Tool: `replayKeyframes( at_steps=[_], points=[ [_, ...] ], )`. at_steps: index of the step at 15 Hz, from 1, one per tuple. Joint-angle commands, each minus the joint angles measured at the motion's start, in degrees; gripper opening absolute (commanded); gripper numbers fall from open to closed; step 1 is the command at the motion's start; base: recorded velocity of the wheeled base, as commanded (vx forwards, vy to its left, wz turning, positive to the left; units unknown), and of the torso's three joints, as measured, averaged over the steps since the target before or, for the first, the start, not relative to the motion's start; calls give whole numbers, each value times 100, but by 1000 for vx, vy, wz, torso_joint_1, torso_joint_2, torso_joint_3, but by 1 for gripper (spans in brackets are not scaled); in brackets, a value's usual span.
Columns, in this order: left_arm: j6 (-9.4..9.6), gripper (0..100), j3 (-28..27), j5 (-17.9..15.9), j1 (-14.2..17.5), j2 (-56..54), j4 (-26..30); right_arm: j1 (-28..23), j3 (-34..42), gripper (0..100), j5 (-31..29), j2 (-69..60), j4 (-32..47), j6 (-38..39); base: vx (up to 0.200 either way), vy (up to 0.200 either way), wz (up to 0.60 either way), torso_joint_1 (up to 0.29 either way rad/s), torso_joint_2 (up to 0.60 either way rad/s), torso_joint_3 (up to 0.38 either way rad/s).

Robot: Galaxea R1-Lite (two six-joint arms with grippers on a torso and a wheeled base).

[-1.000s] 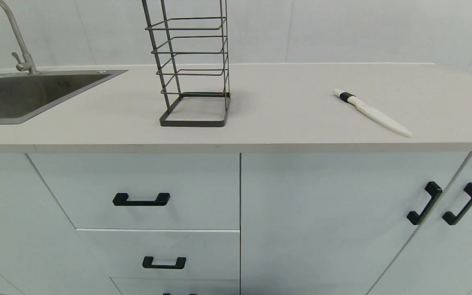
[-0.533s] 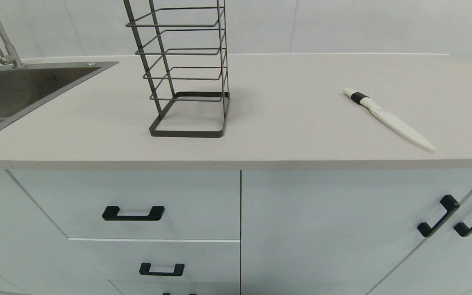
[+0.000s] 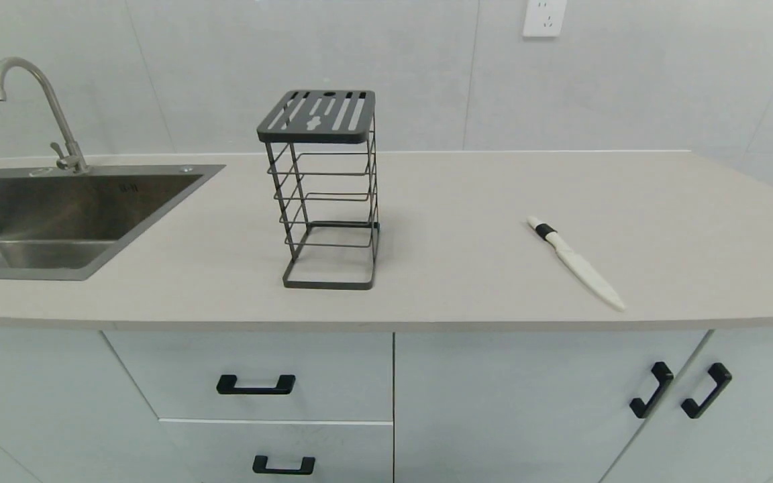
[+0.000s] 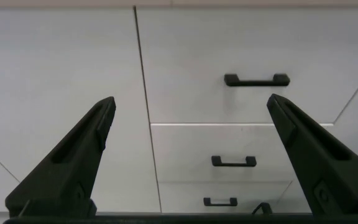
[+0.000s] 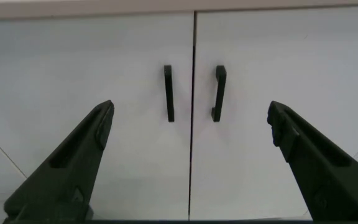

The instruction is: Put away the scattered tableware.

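**Inspector:** State of the jaws?

**Examiner:** Both sets stood wide open and held nothing. The left jaws faced the drawer fronts, with the top drawer handle [image 4: 257, 80] straight ahead of them. The right jaws faced the paired cupboard door handles [image 5: 169, 93].

**Inspector:** Where was the task's item?

**Examiner:** One knife [image 3: 574, 261], white with a black band, lay flat on the surface [image 3: 467, 194]. It was higher than both sets of jaws, which sat below the surface's front edge. I judged it to be above the right jaws and a little to their left. From the left jaws it was well off to the right.

**Inspector:** Its long axis?

**Examiner:** Diagonal. The banded end pointed away from the jaws and leftward. The pointed end lay close to the front edge, on the right jaws' side.

**Inspector:** Which arm was nearer?

**Examiner:** The right, in my judgement.

**Inspector:** And the destination?

**Examiner:** Probably the wire rack [image 3: 325, 194] with the slotted top. It stood upright roughly above the left jaws, well apart from the knife.

**Inspector:** What does the coming move require?

**Examiner:** The right jaws would need to rise past the front edge, reach in over the knife and turn square across that diagonal. Because the item lay low and flat, a grip could slip.
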Motion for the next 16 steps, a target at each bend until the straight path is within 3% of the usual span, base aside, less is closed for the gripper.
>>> replayKeyframes(
  at_steps=[1, 16],
  points=[
    [2, 100, 0, -2, 1, 7, -8, -2, 1, 100, 1, 9, 0, 2, 0, 0, 0, 41, -481, -222],
    [20, 100, 0, -11, 1, 7, 1, -2, 1, 100, 1, 9, 0, 2, 0, 0, 0, 300, -516, -246]
  ],
)
